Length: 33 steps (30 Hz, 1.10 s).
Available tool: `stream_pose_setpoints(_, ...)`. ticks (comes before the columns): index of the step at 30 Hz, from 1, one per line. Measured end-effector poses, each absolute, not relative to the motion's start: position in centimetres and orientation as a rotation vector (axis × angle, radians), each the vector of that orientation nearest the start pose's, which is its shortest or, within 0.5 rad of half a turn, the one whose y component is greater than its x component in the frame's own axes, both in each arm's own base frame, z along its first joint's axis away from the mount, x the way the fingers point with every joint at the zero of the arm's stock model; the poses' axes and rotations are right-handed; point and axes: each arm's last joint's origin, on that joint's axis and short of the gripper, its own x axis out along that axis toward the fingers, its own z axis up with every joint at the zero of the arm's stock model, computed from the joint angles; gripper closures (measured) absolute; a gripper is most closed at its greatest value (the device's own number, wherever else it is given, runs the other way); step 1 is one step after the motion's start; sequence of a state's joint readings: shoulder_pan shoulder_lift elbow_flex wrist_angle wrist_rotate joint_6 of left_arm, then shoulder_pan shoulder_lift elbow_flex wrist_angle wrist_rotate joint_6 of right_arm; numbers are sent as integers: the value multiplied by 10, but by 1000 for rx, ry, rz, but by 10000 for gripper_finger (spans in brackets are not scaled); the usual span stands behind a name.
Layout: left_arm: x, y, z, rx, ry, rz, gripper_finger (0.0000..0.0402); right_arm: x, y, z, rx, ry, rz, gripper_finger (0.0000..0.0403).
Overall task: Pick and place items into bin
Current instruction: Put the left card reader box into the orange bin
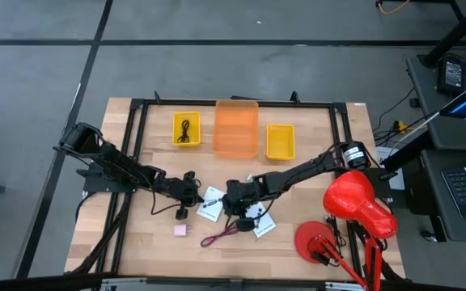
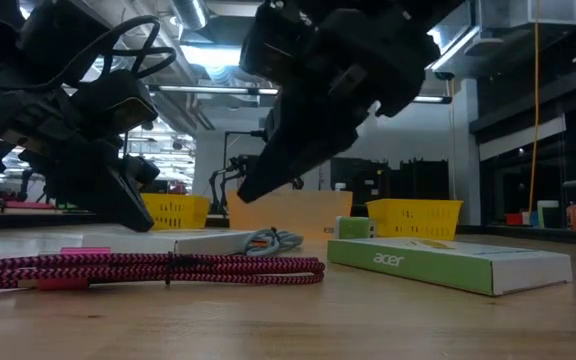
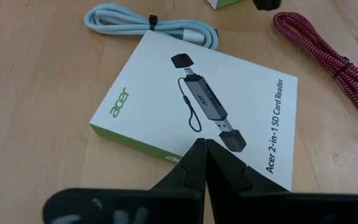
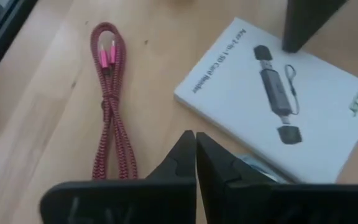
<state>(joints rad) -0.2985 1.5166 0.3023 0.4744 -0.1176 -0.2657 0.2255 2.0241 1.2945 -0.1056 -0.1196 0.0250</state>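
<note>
Bins (image 1: 235, 129): orange one flanked by two yellow, far side of table (image 1: 136, 242). White card-reader boxes (image 1: 211, 203) lie mid-table w/ maroon cord (image 1: 219, 237) just beside, pink square (image 1: 181, 230) nearer front edge. Left gripper (image 1: 186, 194) and right gripper (image 1: 235, 208) both hang low over boxes, fingers fully closed, holding nothing.

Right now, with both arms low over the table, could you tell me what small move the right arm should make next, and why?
Probably open the right gripper: its fingers are shut and hold nothing, while the coiled maroon cord lies loose on the table beside the white Acer card-reader box. Opening comes before any descent onto the cord.
</note>
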Motion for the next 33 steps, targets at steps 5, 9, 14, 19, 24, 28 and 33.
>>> stream_pose_setpoints(5, 210, -61, 93, -101, 741, -75, 400, 415, 99, 136, -32, 857, 280, 403)
stream_pose_setpoints(9, 210, -61, 94, -101, 738, -75, 400, 420, 100, 118, -52, 878, 281, 403)
stream_pose_setpoints(14, 210, -61, 94, -101, 737, -73, 400, 434, 104, 116, -85, 872, 300, 403)
stream_pose_setpoints(19, 210, -61, 93, -101, 735, -72, 400, 442, 107, 116, -127, 921, 302, 403)
stream_pose_setpoints(24, 210, -61, 93, -101, 733, -70, 400, 446, 108, 120, -174, 925, 284, 403)
stream_pose_setpoints(28, 210, -61, 93, -99, 731, -63, 400, 451, 110, 125, -211, 899, 285, 403)
stream_pose_setpoints(33, 210, -60, 93, -100, 729, -50, 400, 454, 110, 131, -243, 870, 275, 403)
